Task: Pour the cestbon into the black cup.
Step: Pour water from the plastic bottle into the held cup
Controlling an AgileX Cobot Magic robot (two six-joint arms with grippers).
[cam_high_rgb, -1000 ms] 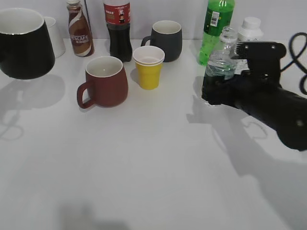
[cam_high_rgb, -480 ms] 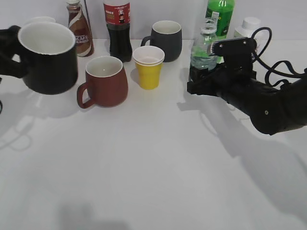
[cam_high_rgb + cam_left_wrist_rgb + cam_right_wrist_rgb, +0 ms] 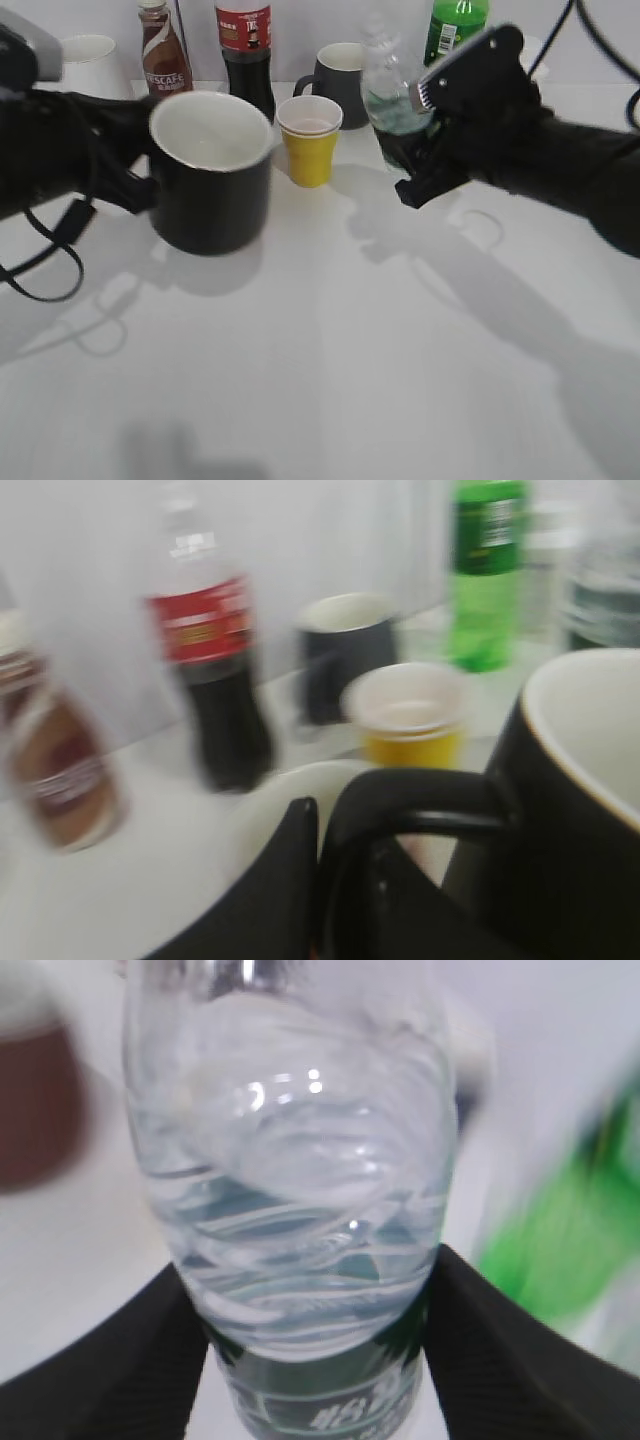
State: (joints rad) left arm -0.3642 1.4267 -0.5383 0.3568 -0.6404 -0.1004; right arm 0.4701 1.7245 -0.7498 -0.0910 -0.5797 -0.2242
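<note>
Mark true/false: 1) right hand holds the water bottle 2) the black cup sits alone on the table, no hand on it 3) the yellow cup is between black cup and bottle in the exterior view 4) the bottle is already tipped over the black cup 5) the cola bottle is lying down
1) True: the right hand is closed on the water bottle.
2) False: the left hand holds the black cup by its handle.
3) True: the yellow cup stands between them.
4) False: the bottle is near upright, off to the cup's right.
5) False: the cola bottle stands upright.
</note>
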